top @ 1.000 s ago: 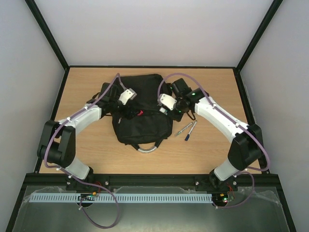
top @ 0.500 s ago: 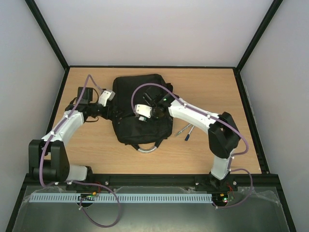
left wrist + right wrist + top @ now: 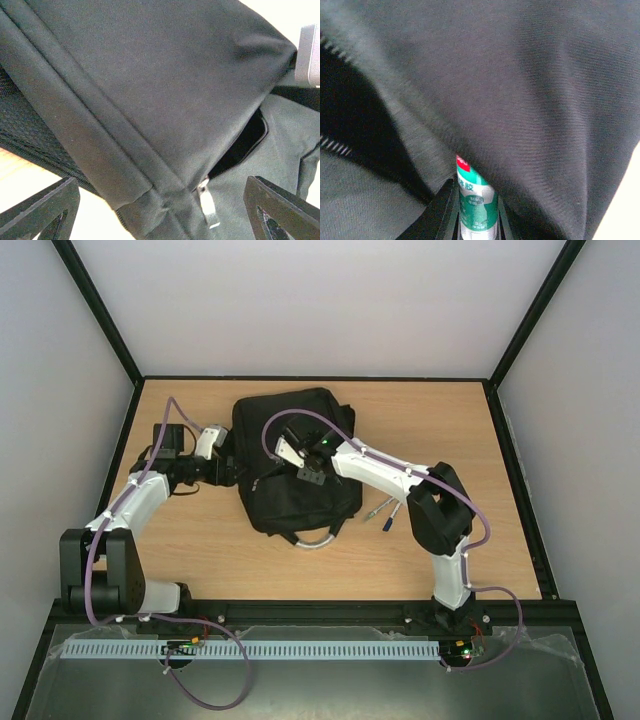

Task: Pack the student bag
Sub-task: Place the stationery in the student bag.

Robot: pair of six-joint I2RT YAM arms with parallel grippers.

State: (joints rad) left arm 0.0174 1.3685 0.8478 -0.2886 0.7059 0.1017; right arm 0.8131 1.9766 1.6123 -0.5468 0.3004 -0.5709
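The student bag (image 3: 300, 495), a large black backpack with a grey top handle (image 3: 316, 539), lies mid-table. My left gripper (image 3: 228, 468) is at its left edge; in the left wrist view its jaws (image 3: 160, 220) stand wide apart with black bag fabric (image 3: 150, 75) and a silver zip pull (image 3: 207, 207) beyond them. An open pocket slit (image 3: 245, 145) shows there. My right gripper (image 3: 307, 473) is over the bag's middle, shut on a green-and-white glue stick (image 3: 476, 200) whose red-capped end presses into the fabric beside a dark pocket opening (image 3: 350, 115).
Two pens (image 3: 386, 510) lie on the wooden table (image 3: 450, 430) just right of the bag, beside the right arm. Black frame rails border the table on all sides.
The left arm has swung from above the bag to its left edge. The right arm has reached left across the bag, away from the pens. The bag has shifted slightly.
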